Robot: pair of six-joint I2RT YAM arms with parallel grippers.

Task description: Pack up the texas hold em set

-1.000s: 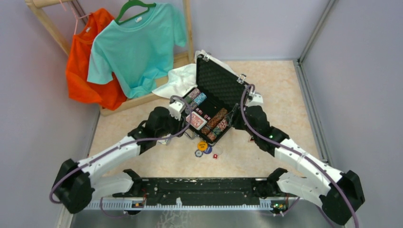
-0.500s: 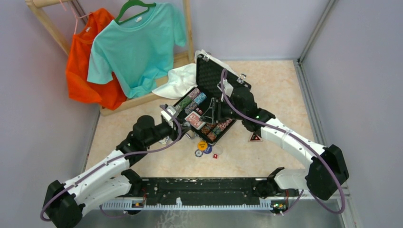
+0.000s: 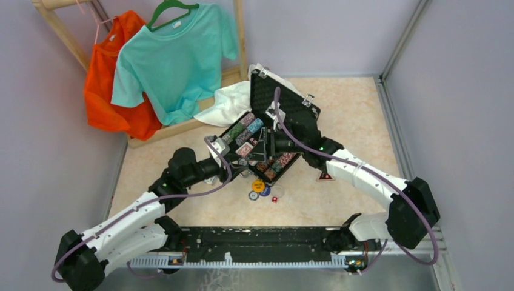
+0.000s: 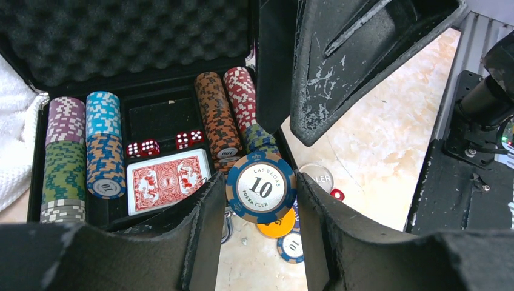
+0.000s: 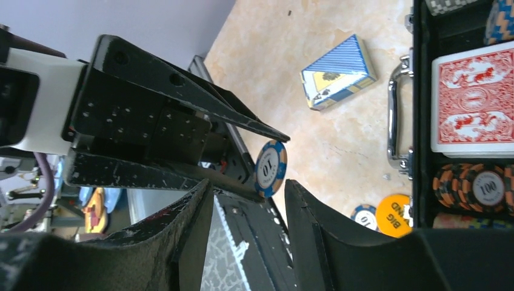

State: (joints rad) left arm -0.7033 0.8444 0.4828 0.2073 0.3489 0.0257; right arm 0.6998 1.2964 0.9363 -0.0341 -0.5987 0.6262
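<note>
— Case (image 3: 267, 91) packed yet?
— Not yet. It sits open in the middle of the worktop (image 3: 357, 121), with its lid up.
— What is inside?
— Rows of chips (image 4: 103, 145) on both sides. The red deck (image 4: 166, 182) is in too, near the front.
— And the blue deck (image 5: 336, 73)?
— Out. It lies on the worktop in front of the case.
— The round things?
— The orange button (image 4: 276, 227) and the white button (image 4: 318, 177) lie outside, just by the front edge.
— Dice?
— Some dice (image 4: 142, 148) are in, behind the red deck. One die (image 4: 337, 194) is out, beside the white button.
— What about the claws?
— The left claw (image 4: 260, 185) pinches one blue chip (image 4: 260, 189) in front of the case. The right claw (image 5: 248, 188) is half wide with nothing in it, close by that chip.
— So what is left?
— I think the blue chip goes in first. Then the loose chip (image 4: 291, 245), the blue deck, both buttons and the die. Last, the lid must shut. I would say it is more than half done.
</note>
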